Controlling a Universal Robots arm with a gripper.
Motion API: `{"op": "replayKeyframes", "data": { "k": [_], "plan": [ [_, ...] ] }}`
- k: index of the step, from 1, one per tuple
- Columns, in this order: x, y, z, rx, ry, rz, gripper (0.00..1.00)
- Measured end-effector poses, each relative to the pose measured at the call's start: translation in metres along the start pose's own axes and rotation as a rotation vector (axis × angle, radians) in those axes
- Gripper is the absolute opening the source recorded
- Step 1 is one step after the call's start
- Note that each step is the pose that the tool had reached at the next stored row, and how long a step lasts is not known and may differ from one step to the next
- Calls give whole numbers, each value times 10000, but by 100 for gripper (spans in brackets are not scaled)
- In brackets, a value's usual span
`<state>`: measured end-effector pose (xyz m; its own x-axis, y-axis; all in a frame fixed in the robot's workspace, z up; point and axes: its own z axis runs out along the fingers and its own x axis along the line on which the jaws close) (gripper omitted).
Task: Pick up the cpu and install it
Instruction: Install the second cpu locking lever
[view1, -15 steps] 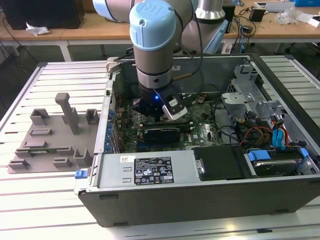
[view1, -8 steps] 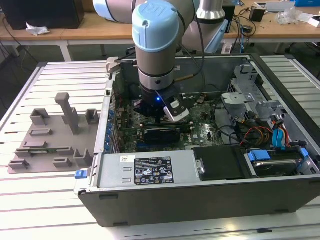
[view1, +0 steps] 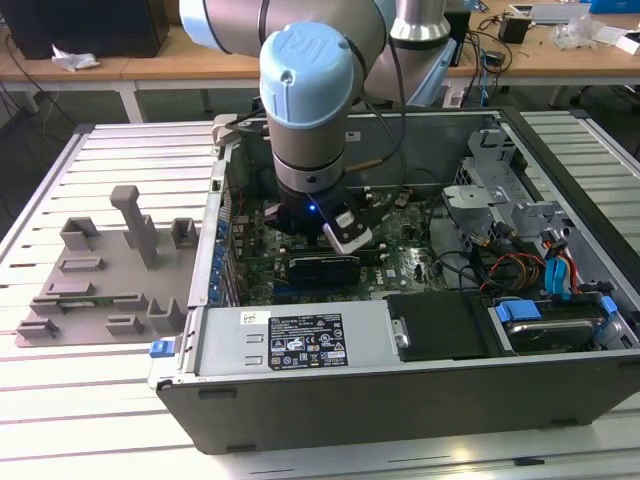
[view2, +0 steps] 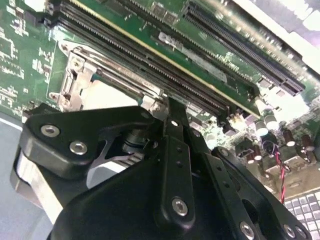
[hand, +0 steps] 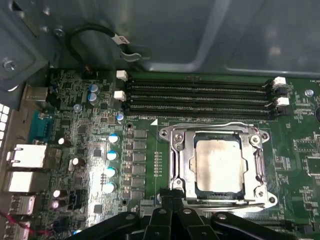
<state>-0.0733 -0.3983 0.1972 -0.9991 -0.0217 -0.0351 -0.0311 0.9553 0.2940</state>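
Open room lies above the cpu; the memory slots and socket frame crowd its edges.

- Bench: pale, ribbed metal slats; carries the open computer case.
- Grey moulded tray: on the bench, to the exterior view's left of the case.
- Wooden desks: behind the bench, white legs, loose cables and small items on top.
- Dark box: on the desk behind the tray.
- Light: even, indoor.
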Motion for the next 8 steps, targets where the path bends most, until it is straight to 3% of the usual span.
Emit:
{"op": "replayKeyframes", "data": {
  "k": [3, 8],
  "plan": [
    [6, -3, 11, -100, -3, 1, 11],
    [10, -1, 2, -94, 0, 1, 11]
  ]
}}
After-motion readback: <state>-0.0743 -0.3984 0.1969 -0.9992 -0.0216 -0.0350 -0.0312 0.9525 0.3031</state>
